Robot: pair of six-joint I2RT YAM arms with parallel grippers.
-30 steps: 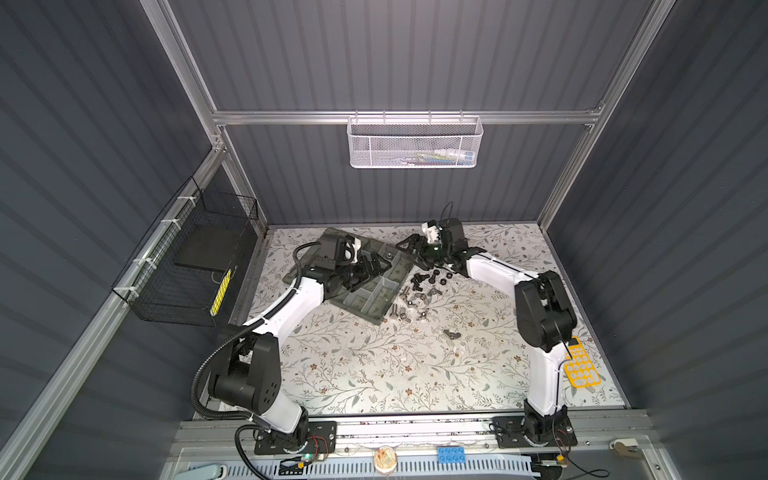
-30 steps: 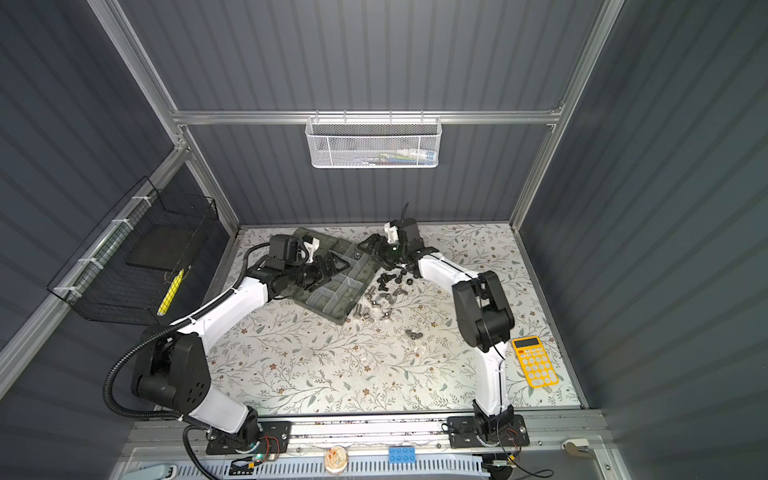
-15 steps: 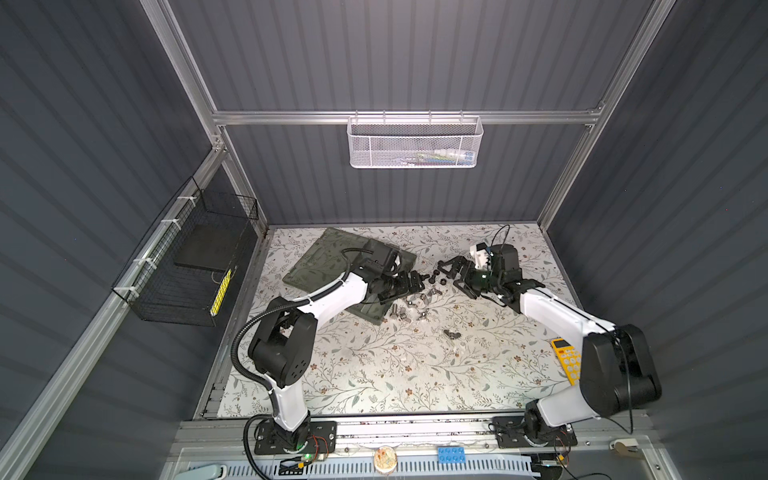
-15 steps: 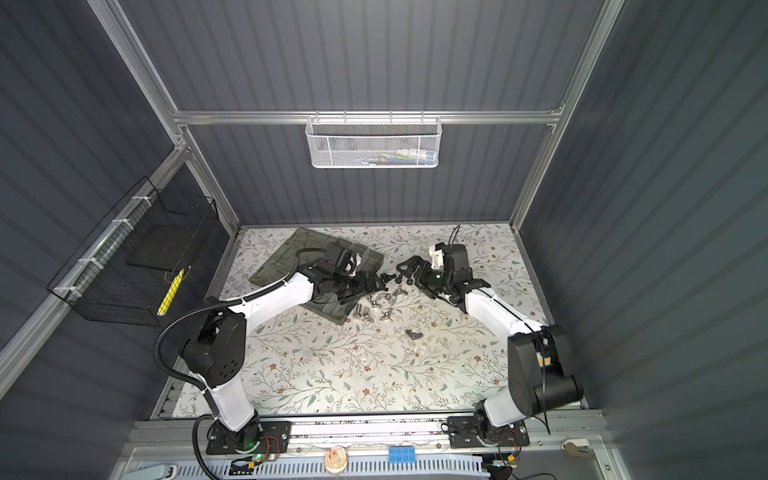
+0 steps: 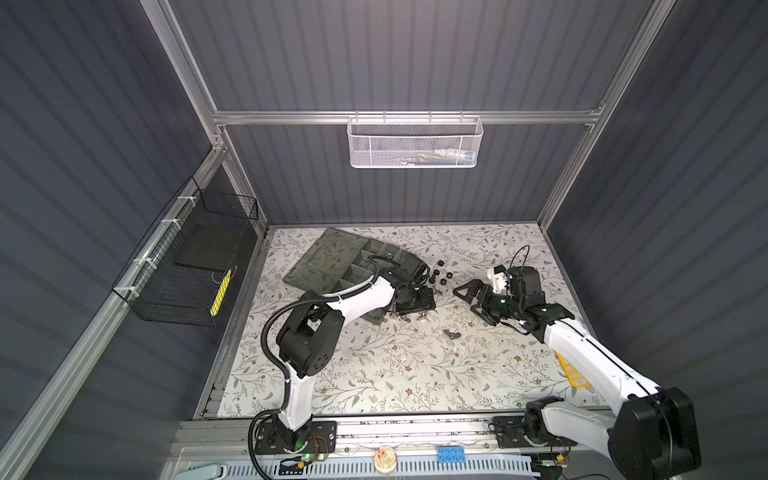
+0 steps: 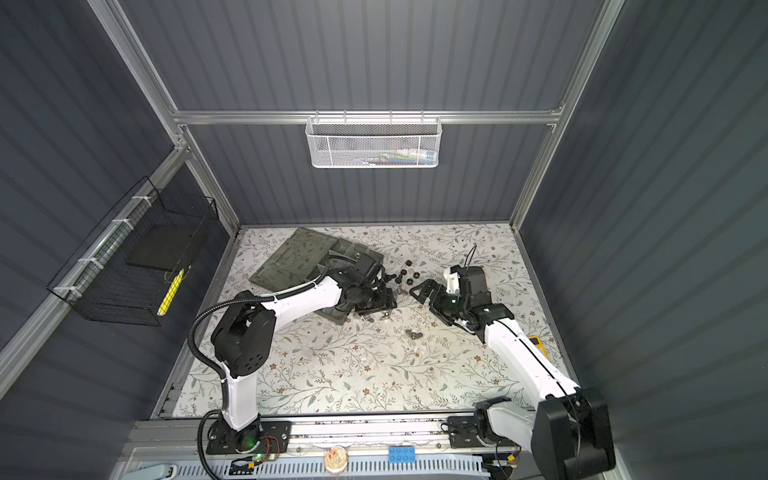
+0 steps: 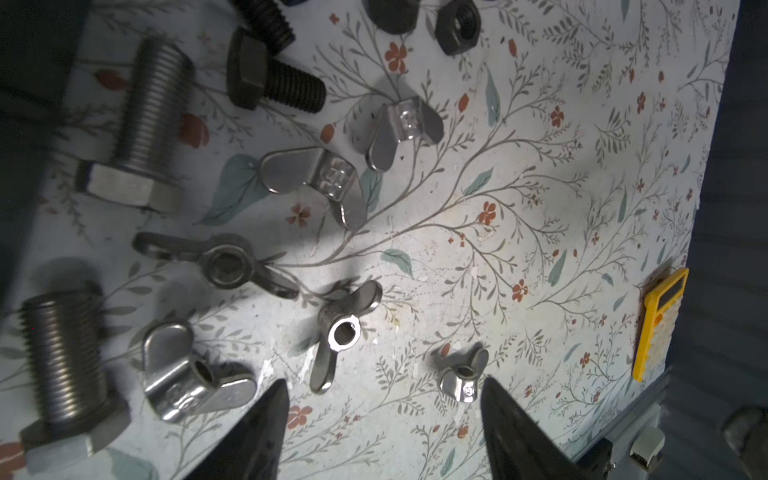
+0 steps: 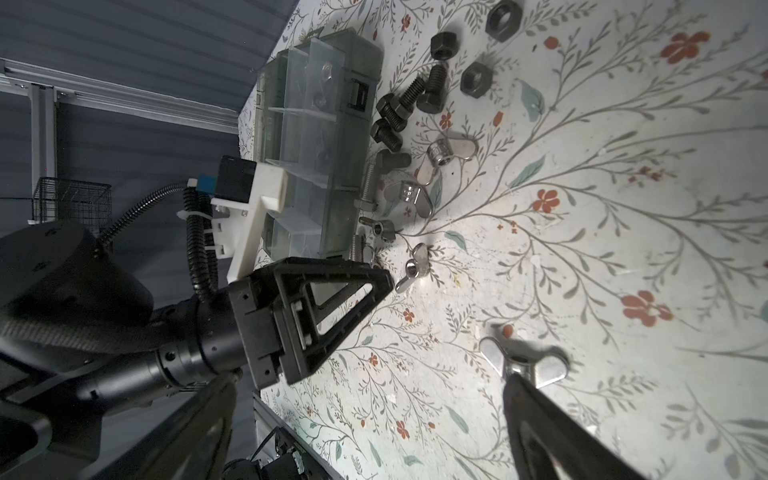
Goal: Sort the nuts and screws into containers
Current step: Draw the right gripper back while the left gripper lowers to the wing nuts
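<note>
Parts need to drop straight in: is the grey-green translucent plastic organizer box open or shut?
Open: in both top views the lid of the grey-green translucent plastic organizer box lies flat beside it, compartments uncovered.

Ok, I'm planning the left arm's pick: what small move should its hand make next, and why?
Probably ease the left hand forward and down over the silver wing nut: the hand is open and empty, and that nut lies loose just ahead of it.
</note>
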